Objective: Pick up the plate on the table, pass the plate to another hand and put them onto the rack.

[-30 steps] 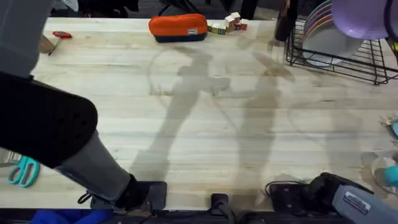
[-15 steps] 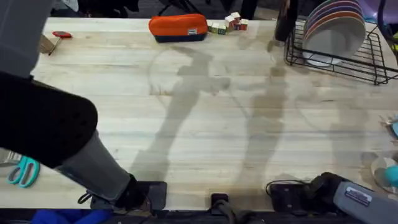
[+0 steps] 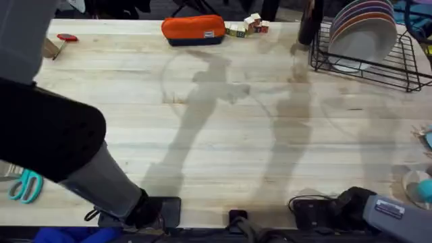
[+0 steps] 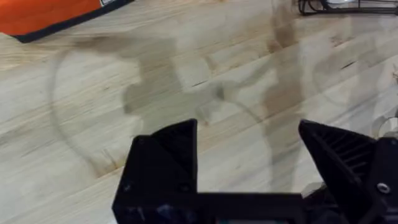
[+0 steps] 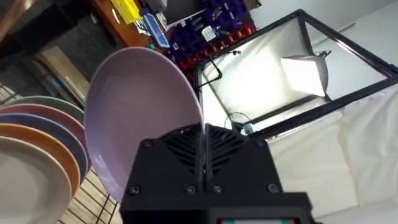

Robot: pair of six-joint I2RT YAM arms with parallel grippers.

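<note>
Overhead: the black wire dish rack holds stacked plates at the light wooden plank table's far right. Left wrist: the left gripper hangs wide apart, empty. Right wrist: the right gripper clamps the glossy lavender round plate above the rack's plates.

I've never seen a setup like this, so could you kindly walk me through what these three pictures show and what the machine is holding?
This is a robot with two arms at a wooden table. One camera looks down from above; each wrist carries another. From above you see an orange pouch, small blocks, scissors, and a black wire rack with plates already standing in it. The left wrist picture looks past the left gripper, open and empty, at bare wood. The right wrist picture shows the right gripper shut on the edge of a lavender plate, held upright beside the racked plates.
</note>
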